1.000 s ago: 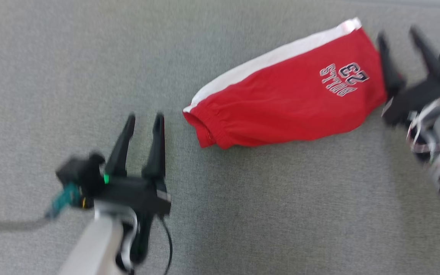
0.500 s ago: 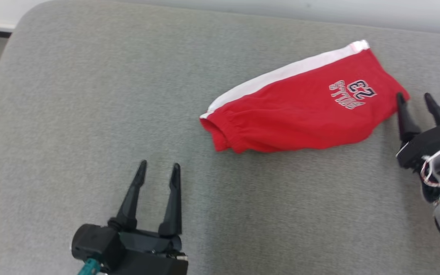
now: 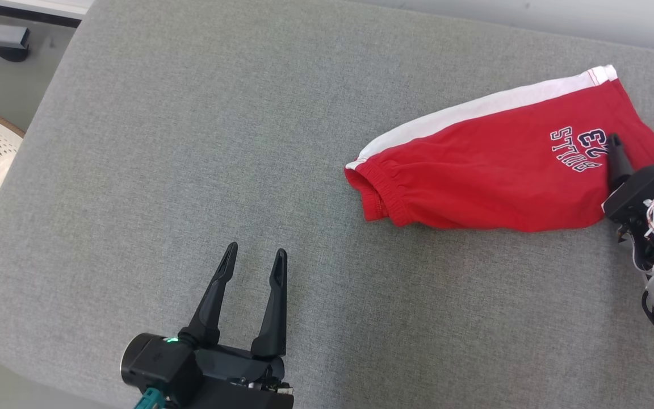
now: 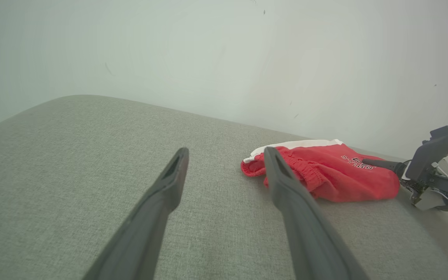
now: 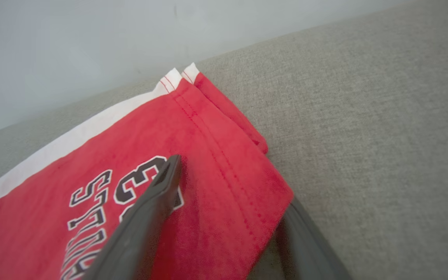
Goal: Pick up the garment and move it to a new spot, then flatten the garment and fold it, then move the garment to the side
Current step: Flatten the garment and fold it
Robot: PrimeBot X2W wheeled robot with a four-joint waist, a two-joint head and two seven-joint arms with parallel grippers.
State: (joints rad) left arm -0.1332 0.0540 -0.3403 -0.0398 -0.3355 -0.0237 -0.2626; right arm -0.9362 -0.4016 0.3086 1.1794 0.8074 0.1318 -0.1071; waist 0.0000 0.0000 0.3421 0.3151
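Both grippers hold jaws spread: the right gripper straddles a hem corner of the garment, likely to pinch it, while the left gripper hovers empty over the bench.

The garment is soft matt cloth, the cushion coarse grey weave, the fingers matt dark plastic.

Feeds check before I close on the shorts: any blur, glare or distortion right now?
Head view: sharp, with even soft light, faint shadows and no glare; the lettering on the shorts is crisp. Left wrist view: wide-angle stretch, the left gripper looms large and slightly soft, the shorts small but clear. Right wrist view: the right gripper and the nearest lettering are blurred, the hem stitching sharper.
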